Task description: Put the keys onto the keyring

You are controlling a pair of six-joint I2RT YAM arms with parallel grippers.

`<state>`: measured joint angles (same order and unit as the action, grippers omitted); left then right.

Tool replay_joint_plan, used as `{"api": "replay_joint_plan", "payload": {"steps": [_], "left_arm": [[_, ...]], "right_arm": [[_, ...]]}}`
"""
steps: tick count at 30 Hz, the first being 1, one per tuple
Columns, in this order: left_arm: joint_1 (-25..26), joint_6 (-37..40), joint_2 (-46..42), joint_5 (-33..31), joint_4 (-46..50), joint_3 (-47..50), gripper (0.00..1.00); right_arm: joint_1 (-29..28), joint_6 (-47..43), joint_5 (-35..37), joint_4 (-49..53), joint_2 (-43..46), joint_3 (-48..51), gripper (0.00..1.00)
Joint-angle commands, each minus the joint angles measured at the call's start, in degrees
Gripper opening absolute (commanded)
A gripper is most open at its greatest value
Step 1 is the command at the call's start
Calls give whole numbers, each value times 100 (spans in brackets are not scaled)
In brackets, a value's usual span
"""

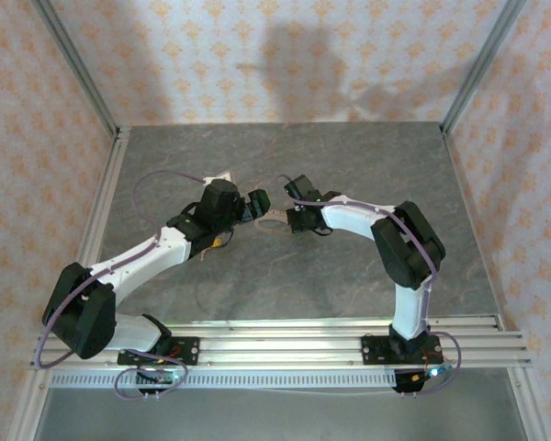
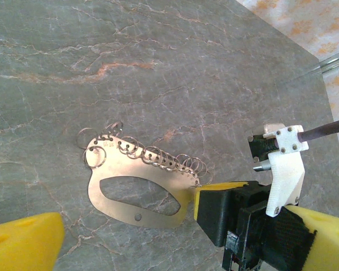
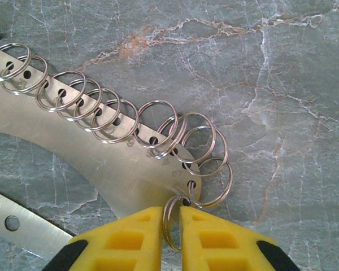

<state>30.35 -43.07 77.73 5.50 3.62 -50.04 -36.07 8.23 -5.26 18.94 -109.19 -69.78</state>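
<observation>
One split keyring [image 3: 166, 223] at the perforated metal plate's [image 3: 110, 172] end hole is between the right gripper's slightly parted fingers, probably for steadying; left gripper [image 2: 172, 245] spread wide.

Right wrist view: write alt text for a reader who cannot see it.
The right gripper, yellow-fingered, is slightly open around a split ring hanging in the end hole of a flat metal plate. More rings line the plate's curved edge, on a grey marbled table.
</observation>
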Motion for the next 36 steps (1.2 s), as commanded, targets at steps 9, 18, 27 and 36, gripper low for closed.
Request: {"api": "replay_joint_plan", "payload": {"steps": [9,18,27,36], "left_arm": [[-37,-26,14,-14,-69,56,98],[-29,-35,13,-10,-72,64,98],[-27,-35,14,-14,-69,48,98],[-154,126,-203,-85,157,-110,98]], "right_arm": [[-5,-45,297,163,73,85,22],[-5,-13,295,101,99,219,21],[-5,-60,371,158,160,136,3],[112,-173,-378,562,1083,-383,0]]}}
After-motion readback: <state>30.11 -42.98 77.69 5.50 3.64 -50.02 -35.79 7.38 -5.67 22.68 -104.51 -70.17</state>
